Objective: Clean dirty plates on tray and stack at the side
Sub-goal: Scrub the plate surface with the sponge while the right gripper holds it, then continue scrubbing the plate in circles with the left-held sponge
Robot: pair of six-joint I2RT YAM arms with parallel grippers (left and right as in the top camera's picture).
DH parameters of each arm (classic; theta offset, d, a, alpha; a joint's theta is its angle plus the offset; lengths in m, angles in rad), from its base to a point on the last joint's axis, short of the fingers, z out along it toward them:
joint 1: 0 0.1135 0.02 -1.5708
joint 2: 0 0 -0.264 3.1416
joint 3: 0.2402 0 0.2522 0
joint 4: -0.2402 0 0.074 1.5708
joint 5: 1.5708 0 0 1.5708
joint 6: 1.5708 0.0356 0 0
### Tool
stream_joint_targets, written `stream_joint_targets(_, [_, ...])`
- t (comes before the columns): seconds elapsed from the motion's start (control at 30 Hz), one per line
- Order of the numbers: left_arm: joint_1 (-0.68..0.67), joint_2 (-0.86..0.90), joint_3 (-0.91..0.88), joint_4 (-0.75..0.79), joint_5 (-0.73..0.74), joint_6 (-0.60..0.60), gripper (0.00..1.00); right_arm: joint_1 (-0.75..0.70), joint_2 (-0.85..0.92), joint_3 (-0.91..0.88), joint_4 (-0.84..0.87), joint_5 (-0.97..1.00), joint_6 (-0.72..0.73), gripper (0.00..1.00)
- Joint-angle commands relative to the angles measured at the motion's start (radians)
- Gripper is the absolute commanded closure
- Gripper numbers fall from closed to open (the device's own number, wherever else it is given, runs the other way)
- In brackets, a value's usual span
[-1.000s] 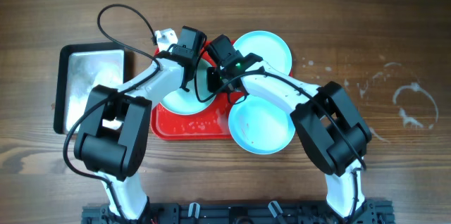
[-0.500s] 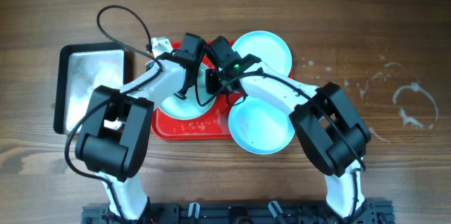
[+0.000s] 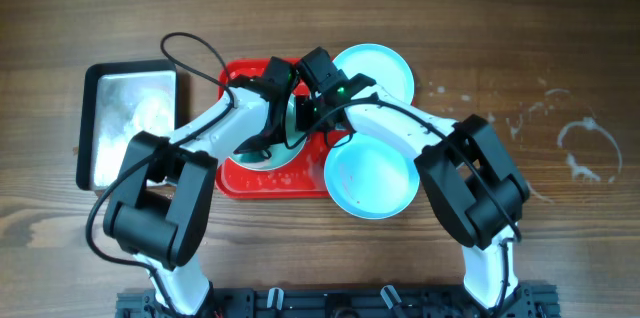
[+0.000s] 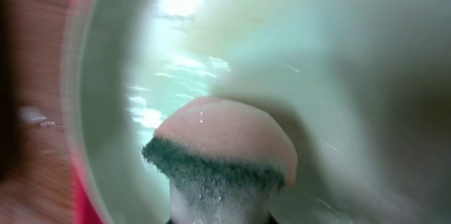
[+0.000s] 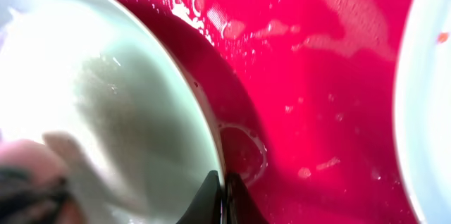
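Note:
On the red tray (image 3: 262,180) one light-blue plate (image 3: 284,152) lies slightly tilted. My right gripper (image 3: 306,110) is shut on that plate's rim, and in the right wrist view its fingertips (image 5: 227,190) pinch the edge of the plate (image 5: 106,90) above the wet tray (image 5: 324,76). My left gripper (image 3: 268,128) is shut on a pink sponge with a green scouring side (image 4: 222,146), pressed against the plate's inner face (image 4: 338,76). A second plate (image 3: 378,68) lies on the tray's far right part, and a third plate (image 3: 370,180) lies on the tray at its near right.
A silver metal pan with a black rim (image 3: 130,123) sits left of the tray. White smears (image 3: 585,143) mark the wood at the far right. Food bits and water spot the tray floor (image 5: 282,27). Both arms cross over the tray's middle.
My left gripper has swung nearer over the tilted plate, rubbing the sponge against it. The right gripper has kept its hold and place.

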Motion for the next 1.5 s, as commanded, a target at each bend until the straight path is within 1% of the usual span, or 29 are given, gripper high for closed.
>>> stream_joint_targets(0.0, [-0.086,0.068,-0.034,0.127,0.469,0.173,0.96,0.037,0.026,0.012,0.000,0.005,-0.002,0.96])
stream_joint_targets(0.2, [-0.086,0.068,-0.034,0.276,0.473,0.174,0.96,0.037,0.026,0.012,-0.001,0.004,-0.001,0.96])
stream_joint_targets(0.3, [-0.085,0.068,-0.034,0.348,0.464,0.220,0.96,0.037,0.026,0.012,0.000,0.001,0.000,0.96])
stream_joint_targets(0.4, [-0.085,0.068,-0.034,0.420,0.373,0.216,0.96,0.037,0.026,0.012,0.000,0.001,0.000,0.96])
stream_joint_targets(0.47, [-0.085,0.068,-0.034,0.443,0.278,0.177,0.96,0.037,0.026,0.012,0.000,0.001,-0.001,0.96])
stream_joint_targets(0.53, [-0.080,0.066,-0.032,0.401,0.154,0.075,0.96,0.037,0.026,0.012,0.003,-0.005,-0.002,0.96])
stream_joint_targets(0.6, [-0.063,0.050,-0.031,0.333,0.105,0.025,0.96,0.037,0.026,0.012,0.011,-0.031,-0.002,0.96])
stream_joint_targets(0.7, [-0.008,-0.021,-0.031,0.234,0.096,0.014,0.96,0.037,0.026,0.012,0.014,-0.053,-0.002,0.96])
stream_joint_targets(0.8, [0.043,-0.106,-0.031,0.182,0.097,0.014,0.96,0.039,0.026,0.012,0.014,-0.089,-0.027,0.96])
stream_joint_targets(0.93, [0.098,-0.204,-0.031,0.156,0.119,0.014,0.96,0.054,0.028,0.008,0.014,-0.101,-0.029,0.96])
stream_joint_targets(1.0, [0.109,-0.224,-0.031,0.158,0.119,0.014,0.96,0.064,0.028,0.008,0.009,-0.101,-0.032,0.96])
stream_joint_targets(1.1, [0.109,-0.209,-0.034,0.165,0.106,0.014,0.96,0.067,0.028,-0.005,0.003,-0.108,-0.024,0.96])
stream_joint_targets(1.27, [0.107,-0.109,-0.034,0.187,0.107,0.015,0.96,0.067,0.029,-0.005,0.003,-0.107,-0.025,0.96])
stream_joint_targets(1.37, [0.106,-0.027,-0.034,0.188,0.149,0.014,0.96,0.067,0.029,-0.005,0.011,-0.107,-0.027,0.96])
stream_joint_targets(1.47, [0.106,0.015,-0.034,0.200,0.202,0.014,0.96,0.067,0.029,-0.005,0.010,-0.107,-0.028,0.96])
